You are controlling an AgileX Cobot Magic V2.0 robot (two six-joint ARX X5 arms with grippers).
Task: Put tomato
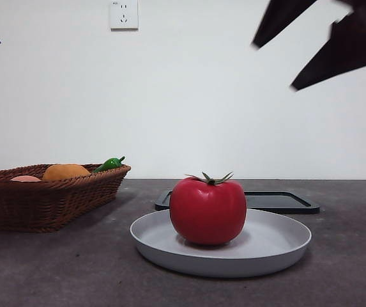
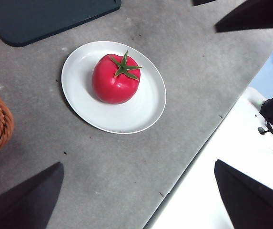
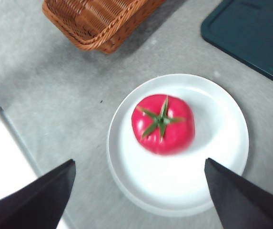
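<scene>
The tomato (image 1: 207, 212) sits upright on the white plate (image 1: 278, 246), stem up, a little off the plate's middle, with nothing gripping it. The right gripper (image 3: 138, 191) hangs above it with its two black fingers (image 3: 41, 198) spread wide and empty; the tomato lies ahead of the gap between them, clear of both. The left gripper (image 2: 141, 200) is also up in the air, fingers (image 2: 24, 200) parted wide and holding nothing, the plate well ahead of them and the table's edge below. Behind the plate lies a dark tray (image 1: 278, 201), flat on the grey table (image 1: 55, 268). Off to one side stands a wicker basket (image 1: 42, 201) holding an orange fruit (image 1: 66, 171) and a small green pepper (image 1: 109, 164).
</scene>
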